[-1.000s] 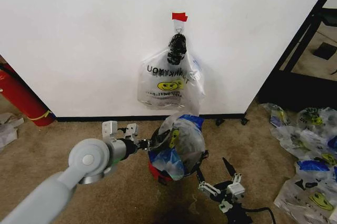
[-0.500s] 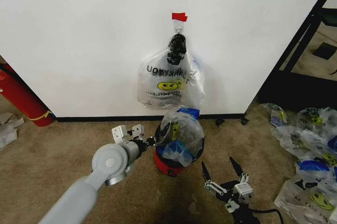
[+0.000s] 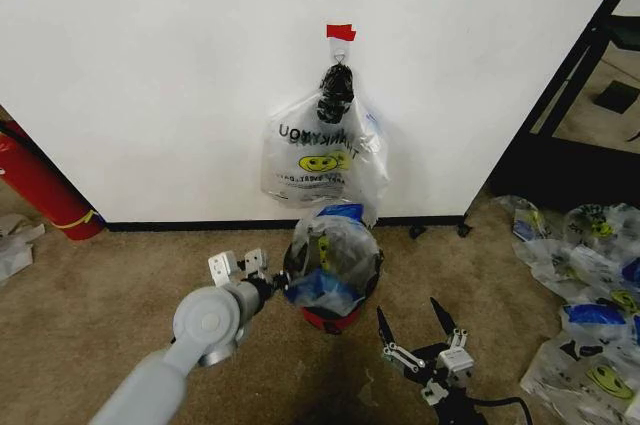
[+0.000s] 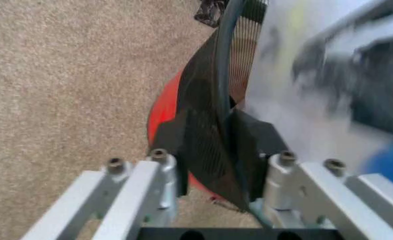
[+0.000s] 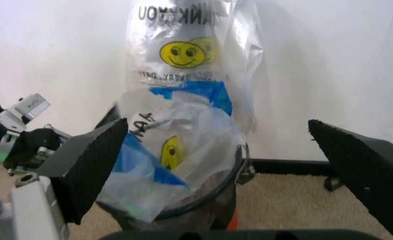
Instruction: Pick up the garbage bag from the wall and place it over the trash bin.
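**Two tools flank the small round bin as the clear bag sits in its mouth**

One thin clear plastic garbage bag (image 3: 335,255) with a yellow smiley face, black lettering and blue patches lies bunched in and over the top of the small round trash bin (image 3: 330,317), which has dark see-through sides, a black rim and a red base. The bin stands on tan carpet (image 3: 100,275) close to the plain white wall (image 3: 150,65) with its black baseboard.

On the wall directly above the bin, a thick bundle of like bags (image 3: 320,155) with a black knot hangs from a small hook under a red tape strip (image 3: 340,32).

The left tool (image 3: 270,283) is at the bin's rim on the robot's left side. In the left wrist view its dark fingers (image 4: 196,150) are opening around the bin's black rim and mesh side, with bag plastic lying just beside them.

The right tool (image 3: 420,330) hangs near the bin on the robot's right side, well above the carpet, its two black fingers (image 5: 90,160) spread wide and grasping nothing.

Far from the bin toward the robot's left, a long red cylinder (image 3: 40,190) leans at the wall. Toward the right, a heap of like smiley bags (image 3: 585,295) lies on the carpet.
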Controlling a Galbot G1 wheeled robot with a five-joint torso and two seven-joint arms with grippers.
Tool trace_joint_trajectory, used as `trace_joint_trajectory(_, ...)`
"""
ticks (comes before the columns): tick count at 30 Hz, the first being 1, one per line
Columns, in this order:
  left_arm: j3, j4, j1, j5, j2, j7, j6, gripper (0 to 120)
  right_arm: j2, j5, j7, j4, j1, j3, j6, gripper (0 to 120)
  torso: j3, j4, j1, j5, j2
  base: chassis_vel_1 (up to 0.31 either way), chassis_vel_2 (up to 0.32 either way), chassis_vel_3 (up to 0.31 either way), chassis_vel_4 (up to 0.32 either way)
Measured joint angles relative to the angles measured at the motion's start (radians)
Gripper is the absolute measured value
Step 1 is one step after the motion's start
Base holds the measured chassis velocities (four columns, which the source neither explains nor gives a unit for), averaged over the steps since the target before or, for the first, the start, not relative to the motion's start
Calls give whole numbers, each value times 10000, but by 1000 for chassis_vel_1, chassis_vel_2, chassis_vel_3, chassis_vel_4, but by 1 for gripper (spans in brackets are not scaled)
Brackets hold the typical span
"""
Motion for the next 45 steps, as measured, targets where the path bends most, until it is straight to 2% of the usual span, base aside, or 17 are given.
trace_joint_trajectory(4,-162,-374,245,302,74,145,95,47,-8,-72,0,46,4,-59,6,100,0,2,0,-2,0,0,0,0,0)
trace_joint_trajectory(6,-206,-501,295,355,97,196,103,51,-14,-87,0,65,-1,-61,10,100,0,2,0,-2,0,0,0,0,0)
trace_joint_trajectory(9,-396,-999,437,497,279,331,115,66,-29,-136,-2,89,-38,-63,54,100,-1,1,0,-2,0,0,0,0,0)
trace_joint_trajectory(12,-528,-1303,561,684,458,457,129,72,-41,-145,-4,90,-55,-63,74,100,-1,1,0,-2,0,0,0,0,0)
trace_joint_trajectory(17,-968,-2214,1263,1756,831,1092,73,92,-153,639,-18,383,-123,-174,-294,100,-2,1,0,-1,0,0,0,0,0)
trace_joint_trajectory(18,-1092,-2486,1557,2302,906,1330,14,95,-208,1037,-30,541,-137,-176,-534,100,-2,2,0,-1,0,0,0,0,0)
trace_joint_trajectory(19,-1092,-2486,1557,2302,906,1330,14,95,-208,1037,-30,541,-137,-176,-534,100,-2,2,0,-1,0,0,0,0,0)
trace_joint_trajectory(23,-1305,-3078,2446,4890,1128,2154,-547,100,-486,2894,-31,1195,-32,-43,-1644,100,-2,3,0,0,0,0,0,0,0)
trace_joint_trajectory(25,-1257,-3187,2717,6313,1265,2563,-1175,100,-626,4148,24,1604,69,207,-2358,100,-2,7,0,0,0,0,0,0,0)
trace_joint_trajectory(26,-1214,-3209,2807,7001,1331,2767,-1505,100,-691,4749,63,1760,135,347,-2723,100,-2,-2,0,-2,0,0,0,0,0)
trace_joint_trajectory(27,-1214,-3209,2807,7001,1331,2767,-1505,100,-691,4749,63,1760,135,347,-2723,100,-2,-2,0,-2,0,0,0,0,0)
trace_joint_trajectory(28,-1187,-3227,2881,7448,1370,2902,-1742,100,-752,5205,105,1853,206,438,-3005,100,-2,-4,0,-2,0,0,0,0,0)
trace_joint_trajectory(30,-1033,-3262,3019,8492,1459,3223,-2382,100,-889,6815,431,2093,528,696,-4109,100,-2,6,-1,2,0,0,0,0,0)
trace_joint_trajectory(33,-775,-3229,2906,8828,1518,3457,-2636,100,-843,8073,885,2154,847,885,-5205,100,-2,0,0,-1,0,0,0,0,0)
trace_joint_trajectory(37,-656,-3120,2856,8887,1560,3577,-2715,100,-700,8824,1256,2046,1233,798,-5927,100,-2,2,0,0,0,0,0,0,0)
trace_joint_trajectory(45,-573,-2962,2812,9140,1693,3747,-2865,100,-15,9352,1641,1230,2113,414,-6274,100,-1,2,0,0,0,0,0,0,0)
